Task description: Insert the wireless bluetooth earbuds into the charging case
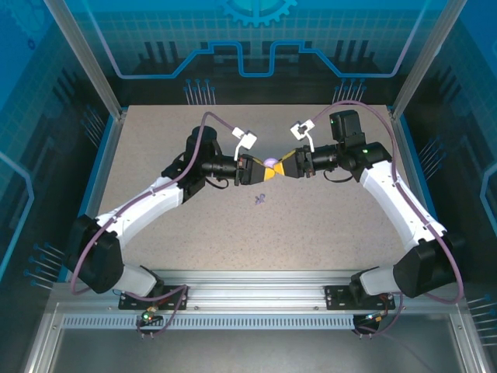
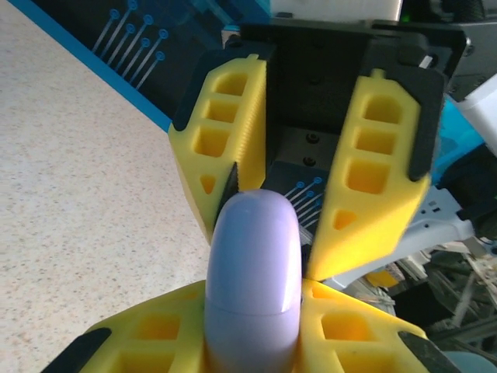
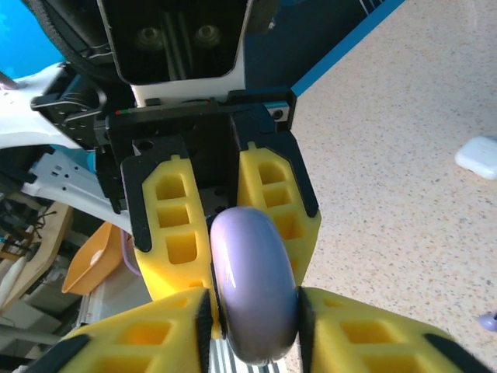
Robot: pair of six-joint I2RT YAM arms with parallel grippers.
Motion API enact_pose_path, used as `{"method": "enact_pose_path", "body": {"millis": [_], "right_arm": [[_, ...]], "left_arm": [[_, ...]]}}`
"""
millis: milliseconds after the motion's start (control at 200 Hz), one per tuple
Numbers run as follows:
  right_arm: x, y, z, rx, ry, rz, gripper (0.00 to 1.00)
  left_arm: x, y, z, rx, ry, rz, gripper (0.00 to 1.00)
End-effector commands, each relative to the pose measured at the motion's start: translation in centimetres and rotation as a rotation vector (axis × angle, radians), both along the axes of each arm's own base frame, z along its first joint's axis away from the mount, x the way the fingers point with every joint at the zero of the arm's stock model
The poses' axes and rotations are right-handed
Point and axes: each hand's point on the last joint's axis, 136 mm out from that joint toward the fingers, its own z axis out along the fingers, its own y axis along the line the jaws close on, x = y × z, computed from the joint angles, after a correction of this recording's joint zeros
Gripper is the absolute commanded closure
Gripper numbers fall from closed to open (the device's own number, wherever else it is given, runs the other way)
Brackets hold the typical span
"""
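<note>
A lavender charging case (image 1: 269, 163) hangs in mid-air above the table's middle, between my two grippers. My left gripper (image 1: 262, 172) is shut on its lower half; in the left wrist view the case (image 2: 252, 249) stands up between my yellow fingers (image 2: 140, 342), lid closed, with a seam line across it. My right gripper (image 1: 280, 168) is opening around the other end; its black pads are at both sides of the case (image 3: 252, 272). A tiny lavender earbud (image 1: 261, 198) lies on the table just in front of the grippers, and a lavender piece (image 3: 488, 319) shows at the right wrist view's edge.
The speckled beige table (image 1: 326, 225) is bordered by blue walls and a metal rail at the near edge. A small white rounded piece (image 3: 477, 155) lies on the table in the right wrist view. White cable connectors (image 1: 247, 138) hang above both wrists.
</note>
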Motion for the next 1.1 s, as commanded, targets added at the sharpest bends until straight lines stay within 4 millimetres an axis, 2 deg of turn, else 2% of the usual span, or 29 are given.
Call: {"method": "enact_pose_path", "body": {"millis": [0, 60, 165, 270, 385, 550, 695, 1091], "right_arm": [[-0.4, -0.4, 1.4, -0.037, -0.065, -0.040, 0.57], [-0.4, -0.7, 1.6, -0.053, -0.090, -0.068, 0.51], [-1.2, -0.9, 2.3, -0.058, -0.129, -0.060, 0.49], [-2.7, -0.6, 2.7, -0.062, -0.152, 0.001, 0.48], [-4.3, 0.2, 2.7, -0.085, -0.176, 0.078, 0.46], [-5.5, 1.3, 2.3, -0.145, -0.238, 0.123, 0.42], [-5.8, 1.9, 2.2, -0.174, -0.270, 0.132, 0.38], [-3.9, 1.8, 1.6, -0.232, -0.270, 0.055, 0.38]], "left_arm": [[0.7, 0.8, 0.8, 0.019, -0.139, 0.087, 0.89], [0.1, 1.2, 0.8, 0.003, -0.231, 0.084, 0.88], [-1.5, 1.5, 0.9, -0.009, -0.358, 0.031, 0.86], [-2.7, 1.7, 0.9, -0.011, -0.415, -0.020, 0.87], [-4.3, 1.7, 1.7, -0.069, -0.489, -0.089, 0.86], [-5.6, 1.6, 2.0, -0.075, -0.512, -0.143, 0.86], [-6.2, 1.5, 2.3, -0.080, -0.516, -0.165, 0.86], [-7.8, 1.2, 2.2, -0.074, -0.532, -0.226, 0.87]]}}
